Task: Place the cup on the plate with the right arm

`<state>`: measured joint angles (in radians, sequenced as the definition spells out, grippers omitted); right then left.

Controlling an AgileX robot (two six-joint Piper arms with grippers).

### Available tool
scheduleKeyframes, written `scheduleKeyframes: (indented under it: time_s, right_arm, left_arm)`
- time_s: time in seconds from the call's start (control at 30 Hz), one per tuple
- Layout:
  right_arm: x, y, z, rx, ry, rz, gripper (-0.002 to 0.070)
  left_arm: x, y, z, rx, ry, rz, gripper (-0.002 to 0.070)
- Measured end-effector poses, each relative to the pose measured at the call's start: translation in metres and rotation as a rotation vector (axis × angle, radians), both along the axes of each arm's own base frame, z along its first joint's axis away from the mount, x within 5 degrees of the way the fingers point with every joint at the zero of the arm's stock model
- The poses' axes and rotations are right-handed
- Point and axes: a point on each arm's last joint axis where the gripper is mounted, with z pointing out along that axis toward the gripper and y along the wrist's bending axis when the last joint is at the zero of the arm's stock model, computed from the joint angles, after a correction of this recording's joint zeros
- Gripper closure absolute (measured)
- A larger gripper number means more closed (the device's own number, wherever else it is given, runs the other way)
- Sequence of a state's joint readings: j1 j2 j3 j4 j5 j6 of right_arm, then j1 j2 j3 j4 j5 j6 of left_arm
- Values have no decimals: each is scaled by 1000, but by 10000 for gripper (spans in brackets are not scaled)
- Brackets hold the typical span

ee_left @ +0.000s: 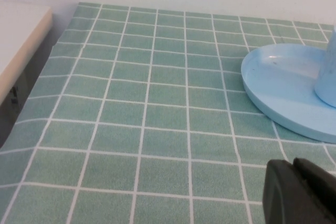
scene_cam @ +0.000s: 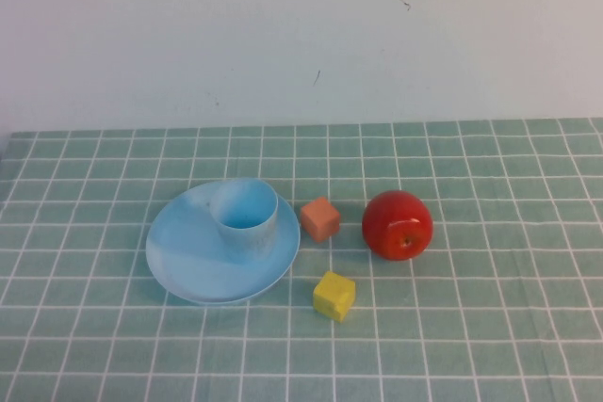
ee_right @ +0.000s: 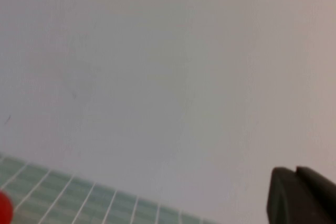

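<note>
1. Cup point(scene_cam: 247, 218) stands upright on the plate point(scene_cam: 188, 256), toward the plate's far-right side, near the rim. Judging from this, the placement looks done.
2. Neither arm shows in the high view. Both appear pulled back clear of the tabletop point(scene_cam: 490, 345).
3. Left gripper point(ee_left: 300, 191): only a dark corner of it shows in its wrist view, raised above table height, back away from the plate. It is pressed together.
4. Right gripper point(ee_right: 302, 195): only a dark corner shows in its wrist view, camera aimed mostly at the wall with a strip of tabletop and a sliver of the apple point(ee_right: 4, 208). It is pressed together too. It holds nothing visible.
5. Neighbours: orange cube point(scene_cam: 320, 219) just beside the plate's right rim, yellow cube point(scene_cam: 334, 296) near its front-right, apple point(scene_cam: 398, 224) further right, apart from the plate.
6. Risks, as I judge them:
   - Cup sits off-centre by the rim; a bump to the plate or tabletop could tip it off toward the orange cube.
   - Any right arm re-approach passes over the apple and cubes; a low sweep could knock them into the plate.
</note>
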<state>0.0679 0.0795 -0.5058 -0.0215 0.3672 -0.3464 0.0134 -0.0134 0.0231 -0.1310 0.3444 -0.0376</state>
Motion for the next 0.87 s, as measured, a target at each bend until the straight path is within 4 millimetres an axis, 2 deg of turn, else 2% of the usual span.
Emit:
scheduleKeyframes:
  time_s: [0.13, 0.23, 0.33, 0.4, 0.87]
  right_arm:
    - [23, 2, -83, 75, 228, -2, 678]
    - [29, 1, -132, 120, 346, -25, 678]
    - [31, 1, -162, 180, 438, -54, 678]
    - [31, 1, -168, 189, 461, -60, 678]
    - [31, 0, -168, 188, 463, -64, 678]
  left_arm:
    - [0, 0, 0, 0, 0, 0, 678]
    - [0, 0, 0, 0, 0, 0, 678]
    - [0, 0, 0, 0, 0, 0, 678]
    - [0, 0, 0, 1, 0, 0, 678]
    - [0, 0, 0, 1, 0, 0, 678]
